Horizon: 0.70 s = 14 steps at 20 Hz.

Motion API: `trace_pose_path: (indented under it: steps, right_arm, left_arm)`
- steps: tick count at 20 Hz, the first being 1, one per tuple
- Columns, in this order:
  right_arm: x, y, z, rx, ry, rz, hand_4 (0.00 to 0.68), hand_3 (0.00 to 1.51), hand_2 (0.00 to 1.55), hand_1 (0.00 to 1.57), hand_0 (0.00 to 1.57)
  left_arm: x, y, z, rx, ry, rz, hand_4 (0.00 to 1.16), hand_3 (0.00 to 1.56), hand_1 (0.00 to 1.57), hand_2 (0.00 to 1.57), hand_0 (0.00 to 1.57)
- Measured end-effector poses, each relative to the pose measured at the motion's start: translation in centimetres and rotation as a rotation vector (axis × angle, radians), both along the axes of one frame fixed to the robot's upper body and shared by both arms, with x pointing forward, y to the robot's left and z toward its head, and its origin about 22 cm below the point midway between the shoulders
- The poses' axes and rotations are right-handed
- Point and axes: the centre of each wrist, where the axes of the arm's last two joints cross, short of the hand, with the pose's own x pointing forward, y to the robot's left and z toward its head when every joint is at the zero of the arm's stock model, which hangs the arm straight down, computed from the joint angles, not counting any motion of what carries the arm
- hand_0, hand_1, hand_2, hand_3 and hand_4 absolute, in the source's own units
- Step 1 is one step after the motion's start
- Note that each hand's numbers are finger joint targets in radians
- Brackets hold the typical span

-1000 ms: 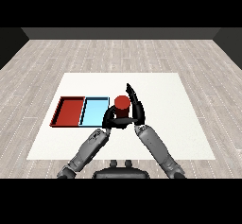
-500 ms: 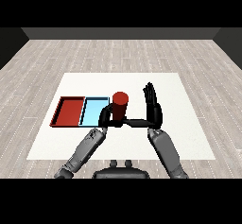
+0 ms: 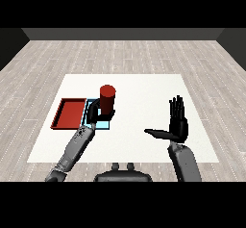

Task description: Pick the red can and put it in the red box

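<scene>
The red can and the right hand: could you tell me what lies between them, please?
Only bare white table lies between the red can and the open right hand, as the head view shows.

The upright red cylindrical can (image 3: 107, 98) has a smooth, matt skin. The flat red tray (image 3: 69, 113) and the light blue tray (image 3: 89, 107), at its 3 o'clock, look like smooth plastic. The white bench (image 3: 139, 92) is plain and matt. The pale floor (image 3: 57, 58) shows wood-grain planks. Both black hands, left hand (image 3: 94, 113) and right hand (image 3: 178, 123), look matt, like hard plastic.
</scene>
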Motion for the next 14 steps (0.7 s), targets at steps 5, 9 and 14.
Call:
trace_pose_path:
  steps: [5, 9, 14]
  right_arm:
    - [-0.2, -2.7, -1.9, -0.006, 0.032, -0.053, 0.000, 0.00, 0.00, 0.00, 0.00]
    - [-0.7, -3.9, -2.2, -0.016, 0.049, -0.067, 0.000, 0.00, 0.00, 0.00, 0.00]
    - [-0.4, -4.4, -3.1, -0.012, 0.075, -0.088, 0.000, 0.00, 0.00, 0.00, 0.00]
  left_arm:
    - [1.7, 5.4, 0.6, 0.093, 0.050, 0.131, 1.13, 1.48, 1.57, 1.57, 1.57]
    - [2.6, 11.0, 0.7, 0.203, 0.108, 0.252, 1.14, 1.49, 1.57, 1.57, 1.57]
    - [3.3, 16.9, 0.0, 0.319, 0.217, 0.405, 1.08, 1.49, 1.57, 1.56, 1.57]
